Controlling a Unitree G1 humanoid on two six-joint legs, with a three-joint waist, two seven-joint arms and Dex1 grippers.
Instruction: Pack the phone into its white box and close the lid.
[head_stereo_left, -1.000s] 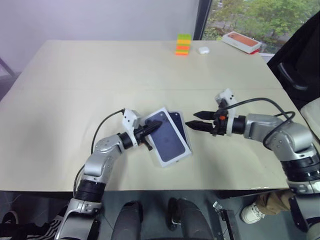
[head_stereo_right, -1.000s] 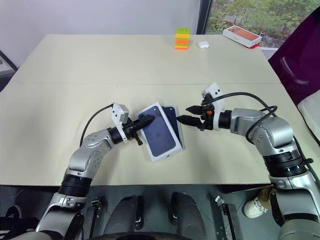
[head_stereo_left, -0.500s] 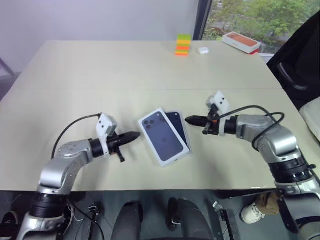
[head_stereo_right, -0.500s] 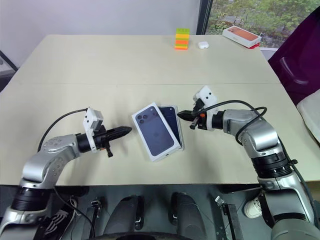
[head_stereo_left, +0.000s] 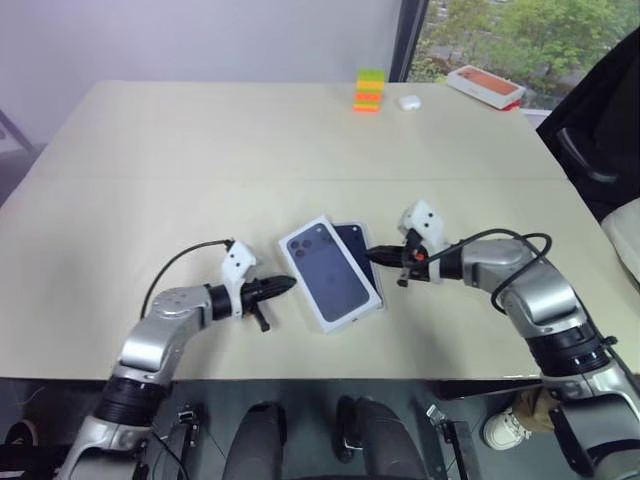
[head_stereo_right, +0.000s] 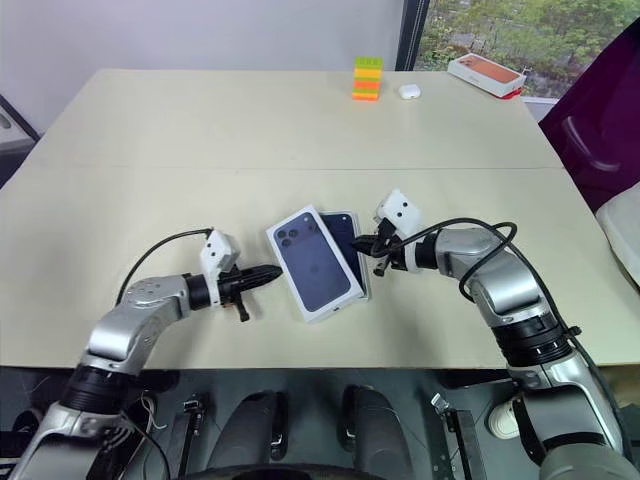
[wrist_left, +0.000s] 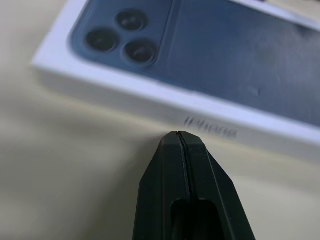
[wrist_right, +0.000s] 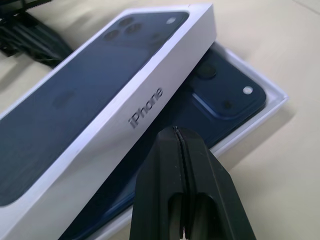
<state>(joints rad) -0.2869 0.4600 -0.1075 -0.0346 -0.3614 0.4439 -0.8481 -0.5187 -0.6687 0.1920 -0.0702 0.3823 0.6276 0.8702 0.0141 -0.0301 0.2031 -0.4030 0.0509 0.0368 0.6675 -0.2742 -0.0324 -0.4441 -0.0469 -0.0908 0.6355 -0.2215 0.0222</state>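
Head view, the table: the lid (head_stereo_left: 331, 273), printed with a dark phone picture, lies skewed over the white box (head_stereo_left: 372, 268) on the beige table (head_stereo_left: 200, 150); a strip of the phone (head_stereo_left: 357, 244) shows along the lid's right edge.
Head view, the arms: the left gripper (head_stereo_left: 283, 286) is clenched on nothing and points at the lid's left long side, just short of it; the right gripper (head_stereo_left: 372, 255) is also pinched shut and empty, its tip at the box's right rim.
Head view, far edge: a stack of coloured blocks (head_stereo_left: 369, 89), a small white case (head_stereo_left: 407, 101) and an orange-topped box (head_stereo_left: 484, 84) sit well apart from the work.
Left wrist view: the closed fingers (wrist_left: 182, 165) aim at the lid's white side wall, near its lettering, with a sliver of table between.
Right wrist view: the shut fingers (wrist_right: 180, 155) sit low beside the box; the phone lies back-up in the tray, camera cluster partly covered, with the lid resting tilted across it.
Handling, judged: the lid looks like light, stiff card that will slide at a nudge on the smooth table, so pushing its side walls with closed tips suits better than pinching.
Care, judged: a push from one side alone could drag the tray along; the opposite tip should brace the rim while the lid is squared and pressed down.
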